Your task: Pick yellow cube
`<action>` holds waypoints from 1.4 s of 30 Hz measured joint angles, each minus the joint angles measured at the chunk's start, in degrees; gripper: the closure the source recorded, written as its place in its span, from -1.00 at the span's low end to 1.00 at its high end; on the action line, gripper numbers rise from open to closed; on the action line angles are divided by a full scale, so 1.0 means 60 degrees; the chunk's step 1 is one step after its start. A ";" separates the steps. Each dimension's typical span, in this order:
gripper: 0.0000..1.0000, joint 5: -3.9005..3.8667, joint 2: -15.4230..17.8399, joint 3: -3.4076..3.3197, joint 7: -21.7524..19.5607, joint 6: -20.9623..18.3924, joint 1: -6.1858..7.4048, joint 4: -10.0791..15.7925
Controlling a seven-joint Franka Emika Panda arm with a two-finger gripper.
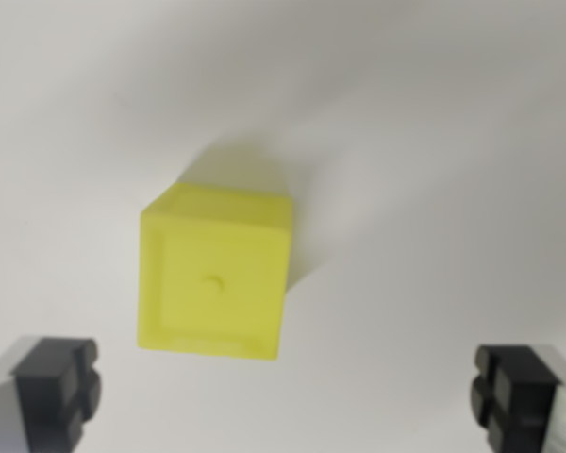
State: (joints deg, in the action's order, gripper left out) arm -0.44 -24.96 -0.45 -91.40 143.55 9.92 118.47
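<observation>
Just unmarked yellow cube (215,276), blurred

My two fingertips, seen from my wrist

My gripper (285,394) ends in black, blocky, grooved pads (57,389), each mounted on a pale grey metal finger; one sits at each lower corner.

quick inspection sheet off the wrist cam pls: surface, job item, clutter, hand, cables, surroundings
Surface: plain white surface, bare, soft shadows.
Job's things: yellow cube, resting on the surface, top face has a small central dimple.
Clutter: nothing seen.
Grippers: hand open, black fingertips at the lower corners, apart from the cube, not touching it.
Cables: nothing seen.
Surroundings: nothing seen beyond the surface.
</observation>
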 joint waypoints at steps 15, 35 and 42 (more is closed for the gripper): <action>-1.00 0.0087 -0.0875 -0.0002 -0.1120 0.0553 0.0375 -0.0296; -1.00 0.0144 -0.1980 -0.0001 -0.1573 0.1293 0.0525 -0.0653; -1.00 0.0162 -0.2292 -0.0001 -0.1603 0.1492 0.0527 -0.0763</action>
State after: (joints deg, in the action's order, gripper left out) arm 0.53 -38.71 -0.46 -101.02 152.51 13.09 113.89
